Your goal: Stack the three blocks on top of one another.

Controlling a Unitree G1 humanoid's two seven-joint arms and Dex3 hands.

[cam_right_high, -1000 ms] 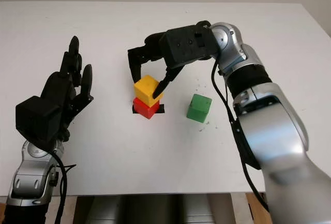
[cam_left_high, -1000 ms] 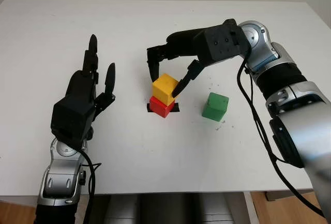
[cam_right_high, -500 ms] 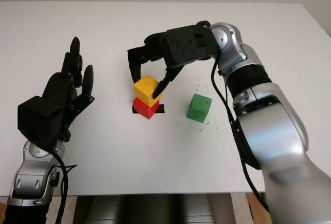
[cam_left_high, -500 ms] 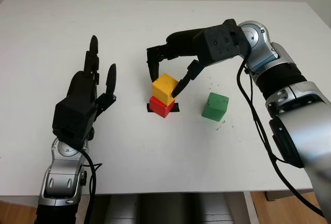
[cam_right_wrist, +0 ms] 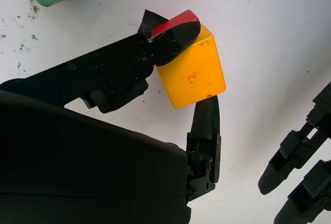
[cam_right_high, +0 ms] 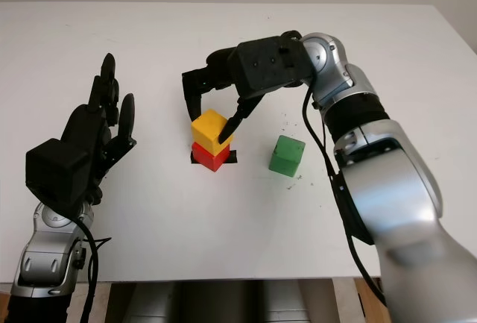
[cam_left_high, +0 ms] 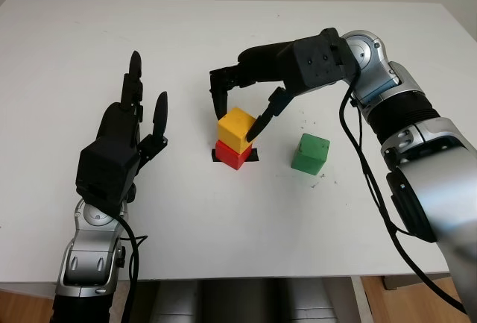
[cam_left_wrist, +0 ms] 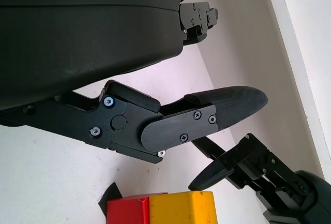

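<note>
White tabletop: tidy
Done: yellow block sits on red block
Right robot hand: fingers around yellow, grip unclear
Left robot hand: open, idle
Right: green block, well apart

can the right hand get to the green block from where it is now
Probably yes. The right hand is at the yellow cube stacked on the red cube, and the green cube stands alone just beside the stack on bare white table, nothing between them.

The smooth matt yellow block, red block and green block are sitting on the scuffed matt white tabletop.
</note>
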